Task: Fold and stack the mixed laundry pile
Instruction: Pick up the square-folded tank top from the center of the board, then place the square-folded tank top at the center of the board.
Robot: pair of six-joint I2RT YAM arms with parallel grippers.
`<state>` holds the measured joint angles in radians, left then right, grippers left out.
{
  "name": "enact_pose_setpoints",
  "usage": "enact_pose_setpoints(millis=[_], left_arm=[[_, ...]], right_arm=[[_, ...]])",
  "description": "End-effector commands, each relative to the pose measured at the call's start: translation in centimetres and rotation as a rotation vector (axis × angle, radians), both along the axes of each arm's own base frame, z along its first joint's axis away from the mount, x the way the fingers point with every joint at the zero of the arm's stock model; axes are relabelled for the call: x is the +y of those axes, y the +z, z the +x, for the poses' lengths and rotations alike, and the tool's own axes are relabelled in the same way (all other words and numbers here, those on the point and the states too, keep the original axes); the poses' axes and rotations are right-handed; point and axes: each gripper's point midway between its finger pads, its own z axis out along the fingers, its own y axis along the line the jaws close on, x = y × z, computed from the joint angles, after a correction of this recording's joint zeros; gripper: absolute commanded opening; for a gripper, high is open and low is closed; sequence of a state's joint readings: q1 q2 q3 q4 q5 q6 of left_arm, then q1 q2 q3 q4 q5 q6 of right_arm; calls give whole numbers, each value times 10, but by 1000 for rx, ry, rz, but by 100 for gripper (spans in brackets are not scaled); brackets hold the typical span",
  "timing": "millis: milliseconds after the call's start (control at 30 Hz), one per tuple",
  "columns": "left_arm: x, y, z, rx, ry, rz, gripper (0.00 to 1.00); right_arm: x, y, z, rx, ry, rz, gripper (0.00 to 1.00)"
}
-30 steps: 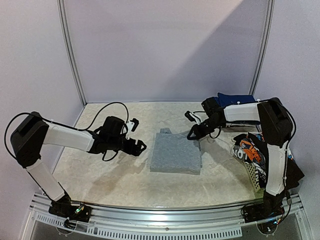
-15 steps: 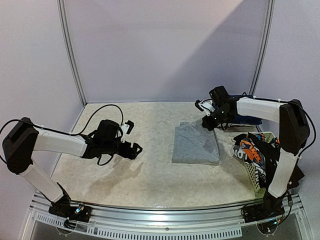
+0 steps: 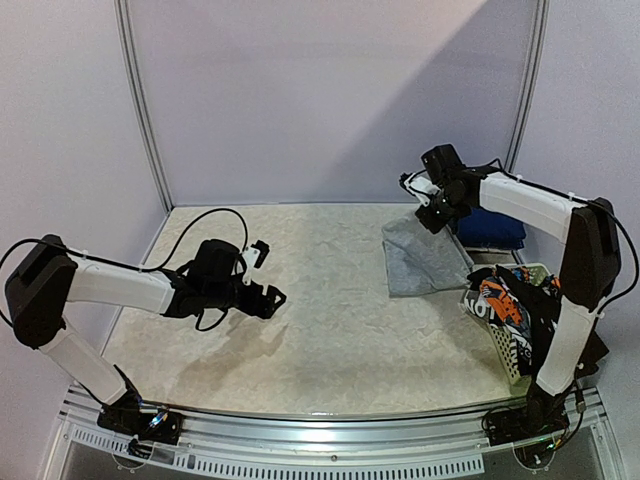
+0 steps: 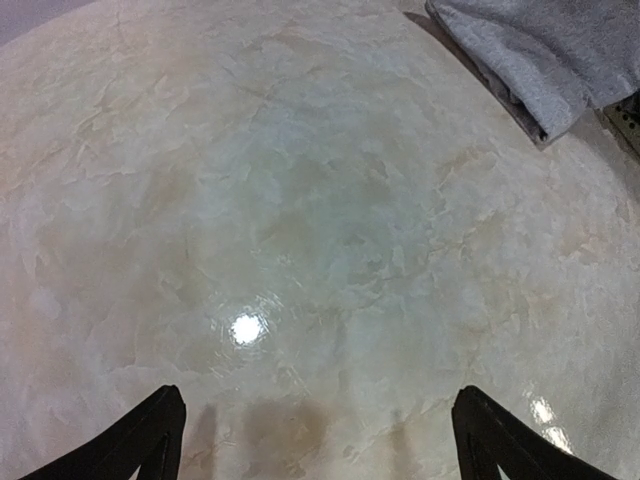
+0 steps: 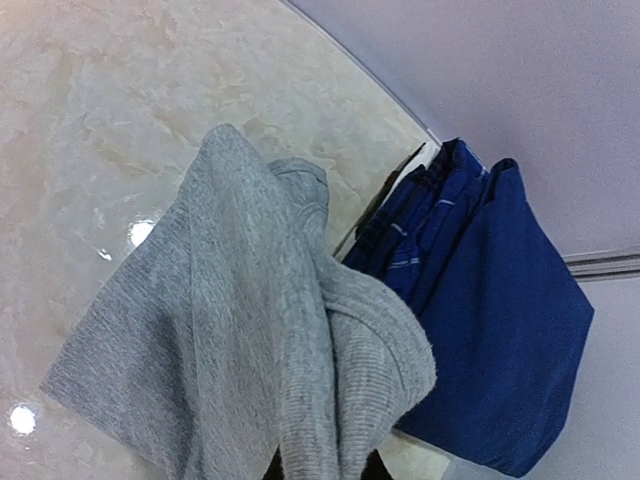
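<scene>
Grey shirt (image 3: 425,265), soft, light and limp, droops from the right gripper (image 3: 432,218), pinched shut on its far edge beside the navy stack (image 3: 490,228); left gripper (image 3: 268,296) gapes empty. A folded edge likely holds best.

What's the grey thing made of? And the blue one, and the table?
The grey shirt looks like soft knitted cloth, matte, with fine ribs and limp folds. The navy blue piece seems a smoother woven fabric, folded flat. The table looks like glossy marble-patterned stone or laminate: it mirrors lights.
</scene>
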<state>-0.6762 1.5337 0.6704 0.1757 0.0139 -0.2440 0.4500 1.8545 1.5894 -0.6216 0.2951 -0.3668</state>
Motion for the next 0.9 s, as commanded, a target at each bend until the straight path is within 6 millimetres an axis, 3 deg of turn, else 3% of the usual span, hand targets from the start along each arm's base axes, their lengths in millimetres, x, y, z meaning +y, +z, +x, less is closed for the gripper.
enact_pose_setpoints(millis=[0, 533, 867], left_arm=[[-3, -1, -3, -18, -17, 9, 94], [-5, 0, -5, -24, -35, 0, 94], [-7, 0, -7, -25, -41, 1, 94]], right_arm=[[-19, 28, 13, -84, -34, -117, 0], [-62, 105, 41, -253, -64, -210, 0], [-91, 135, 70, -307, -90, -199, 0]])
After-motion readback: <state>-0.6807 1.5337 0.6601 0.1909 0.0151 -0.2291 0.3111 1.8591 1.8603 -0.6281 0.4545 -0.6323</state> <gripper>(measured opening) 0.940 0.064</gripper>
